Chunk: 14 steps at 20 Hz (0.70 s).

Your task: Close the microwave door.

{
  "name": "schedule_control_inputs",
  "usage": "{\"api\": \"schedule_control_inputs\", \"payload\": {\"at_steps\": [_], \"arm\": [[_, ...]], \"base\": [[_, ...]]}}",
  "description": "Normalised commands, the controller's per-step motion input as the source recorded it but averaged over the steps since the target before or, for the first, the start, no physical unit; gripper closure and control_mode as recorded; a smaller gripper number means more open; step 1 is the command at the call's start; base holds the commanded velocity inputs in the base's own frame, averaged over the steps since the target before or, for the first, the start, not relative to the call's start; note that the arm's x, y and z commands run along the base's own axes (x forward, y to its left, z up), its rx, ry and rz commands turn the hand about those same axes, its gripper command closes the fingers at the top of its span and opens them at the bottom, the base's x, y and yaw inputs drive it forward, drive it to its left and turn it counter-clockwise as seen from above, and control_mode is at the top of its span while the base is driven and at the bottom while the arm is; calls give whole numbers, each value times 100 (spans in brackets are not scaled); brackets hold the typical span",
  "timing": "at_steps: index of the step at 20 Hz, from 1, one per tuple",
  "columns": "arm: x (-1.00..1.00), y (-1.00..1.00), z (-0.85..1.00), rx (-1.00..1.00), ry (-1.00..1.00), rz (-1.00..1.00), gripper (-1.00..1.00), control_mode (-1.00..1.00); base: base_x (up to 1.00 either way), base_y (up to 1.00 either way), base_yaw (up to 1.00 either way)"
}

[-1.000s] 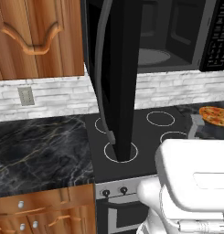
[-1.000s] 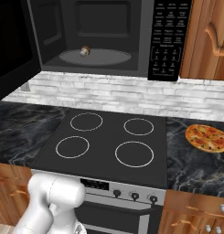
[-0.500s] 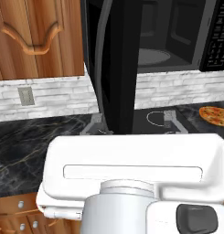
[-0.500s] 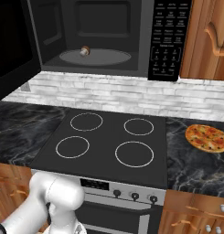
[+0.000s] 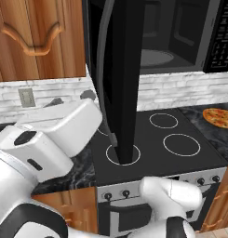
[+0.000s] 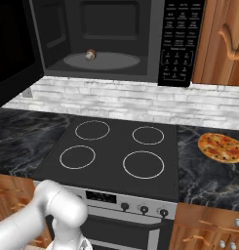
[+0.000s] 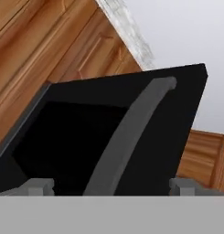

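Arm swung left of microwave door (image 5: 127,79) since half a second ago; door itself stayed wide open.

Left base view: door stood edge-on before microwave (image 5: 180,37).

Right base view: cavity exposed, keypad right of it.

Hand view: gripper (image 7: 111,186) spread, facing door's outer face, handle (image 7: 127,137) between fingertips (image 7: 38,186).

Judged step: approach; next, push door toward microwave.

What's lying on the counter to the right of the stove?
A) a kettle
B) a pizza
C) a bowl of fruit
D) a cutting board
B: a round pizza with red topping lies flat on the dark marble counter just right of the black stove; the left base view shows it there too.
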Motion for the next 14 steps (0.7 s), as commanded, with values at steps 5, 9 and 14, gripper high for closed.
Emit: {"api": "schedule_control_inputs", "payload": {"at_steps": [5,9,14], "arm": [[92,20,-42,-19,1,-33,-100,-100],[100,32,-38,-18,0,-30,-100,-100],[100,20,-10,-14,4,-19,-100,-100]], "base": [[0,0,0],[0,0,0],[0,0,0]]}}
